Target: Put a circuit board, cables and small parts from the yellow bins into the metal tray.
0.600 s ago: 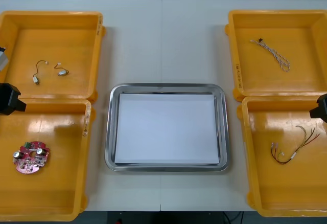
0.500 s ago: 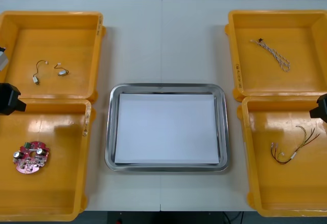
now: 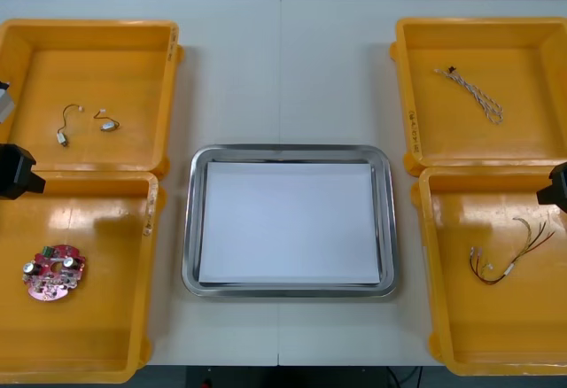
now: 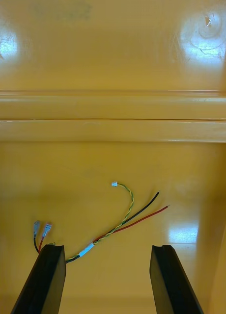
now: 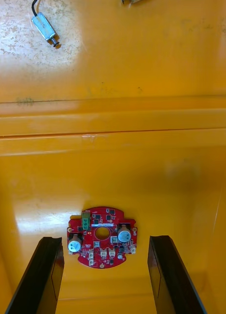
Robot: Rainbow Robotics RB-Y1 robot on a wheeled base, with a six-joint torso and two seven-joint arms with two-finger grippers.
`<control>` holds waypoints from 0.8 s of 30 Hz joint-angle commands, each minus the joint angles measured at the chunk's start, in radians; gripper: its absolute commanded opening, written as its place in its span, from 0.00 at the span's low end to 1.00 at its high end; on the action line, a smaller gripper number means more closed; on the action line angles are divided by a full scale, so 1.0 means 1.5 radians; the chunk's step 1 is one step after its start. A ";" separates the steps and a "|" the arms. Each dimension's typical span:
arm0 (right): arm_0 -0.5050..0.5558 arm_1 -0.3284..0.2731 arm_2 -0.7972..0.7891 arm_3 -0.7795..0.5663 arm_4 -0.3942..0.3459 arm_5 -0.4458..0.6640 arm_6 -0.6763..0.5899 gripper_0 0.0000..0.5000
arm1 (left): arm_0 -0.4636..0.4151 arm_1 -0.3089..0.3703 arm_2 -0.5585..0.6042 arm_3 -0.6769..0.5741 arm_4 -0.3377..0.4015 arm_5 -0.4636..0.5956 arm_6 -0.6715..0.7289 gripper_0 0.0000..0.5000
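Observation:
A round red circuit board [image 3: 54,272] lies in the near left yellow bin [image 3: 106,353]; in the left wrist view the circuit board [image 5: 102,237] sits below and between my open left gripper [image 5: 104,274]. The red and yellow cable [image 3: 512,253] lies in the near right bin [image 3: 443,317]; in the right wrist view this cable [image 4: 120,221] runs just ahead of my open right gripper [image 4: 107,277]. Small metal parts [image 3: 85,124] rest in the far left bin, one small metal part [image 5: 44,28] in the left wrist view. A twisted white cable [image 3: 470,94] lies in the far right bin. The metal tray [image 3: 197,228], white inside, holds nothing.
Both arms hang at the table's sides, the left arm [image 3: 16,172] over the bins' shared wall, the right arm [image 3: 556,186] likewise. Bin walls [image 4: 113,122] separate far and near bins. Bare table [image 3: 283,69] lies beyond the tray.

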 commanded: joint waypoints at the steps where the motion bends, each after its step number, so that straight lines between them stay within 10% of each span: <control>1: 0.007 -0.026 -0.023 -0.003 -0.005 0.003 0.002 1.00 | 0.008 0.033 0.020 -0.019 0.005 -0.002 -0.040 1.00; 24: 0.007 -0.026 -0.023 -0.003 -0.005 0.003 0.002 1.00 | 0.008 0.033 0.020 -0.019 0.005 -0.002 -0.040 1.00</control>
